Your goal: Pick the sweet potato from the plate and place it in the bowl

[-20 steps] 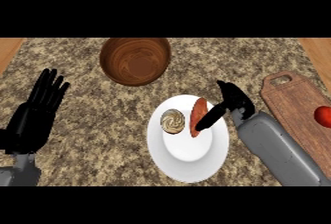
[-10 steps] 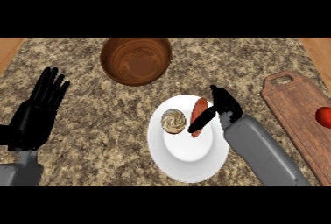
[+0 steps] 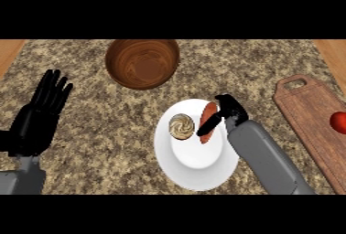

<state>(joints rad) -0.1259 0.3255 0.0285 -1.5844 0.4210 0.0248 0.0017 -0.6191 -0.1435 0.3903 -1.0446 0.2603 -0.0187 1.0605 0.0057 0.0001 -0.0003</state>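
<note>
An orange-red sweet potato (image 3: 208, 112) lies on the white plate (image 3: 196, 160) in the middle of the counter, next to a round tan and cream swirled item (image 3: 181, 126). My right hand (image 3: 224, 112) lies over the sweet potato, thumb reaching across it and hiding part of it. The brown wooden bowl (image 3: 143, 62) stands at the back, up and left of the plate, with nothing in it. My left hand (image 3: 39, 118) rests open at the left edge, fingers up.
A wooden cutting board (image 3: 312, 119) lies at the right with a red tomato (image 3: 338, 122) on it. Speckled stone counter (image 3: 101, 137) lies between the plate and the left hand.
My right hand has moved left over the plate but not yet closed round the sweet potato. The left hand has stayed put.
</note>
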